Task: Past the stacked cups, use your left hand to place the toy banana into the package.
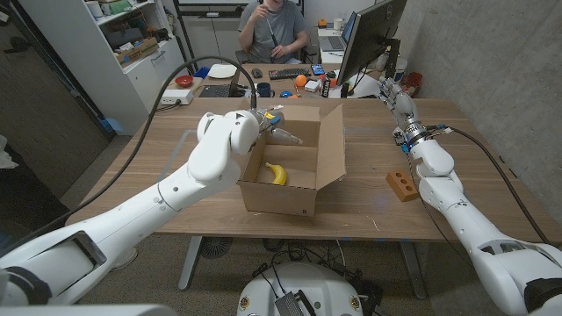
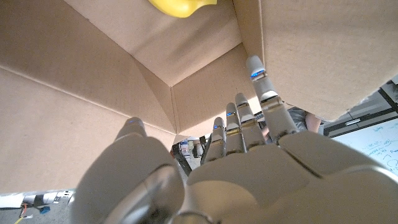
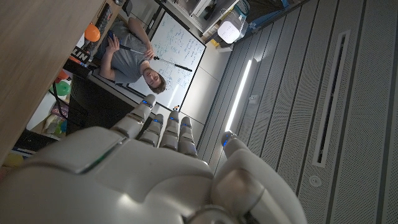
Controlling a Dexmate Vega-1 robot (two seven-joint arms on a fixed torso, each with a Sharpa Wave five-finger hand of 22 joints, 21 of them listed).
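Nearest the head camera, the white left arm reaches up from seven o'clock; its left hand [image 1: 279, 129] hangs inside the open cardboard box [image 1: 303, 200], fingers [image 2: 263, 87] straight and apart, holding nothing. Toy banana [image 1: 277, 174] lies on the box floor, just toward six o'clock from the hand, apart from it. Right hand [image 1: 392, 91] waits well off at two o'clock, fingers extended, empty. An orange block [image 1: 401, 185] sits at three o'clock on the wooden table [image 1: 149, 189].

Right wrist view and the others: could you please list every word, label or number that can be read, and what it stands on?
None can be read with certainty.
Whiteboard behind the person: handwriting, too small to read.
Dark box at the table edge: white lettering, blurred.
Cardboard box: no print visible.
Orange brick: no marking visible.
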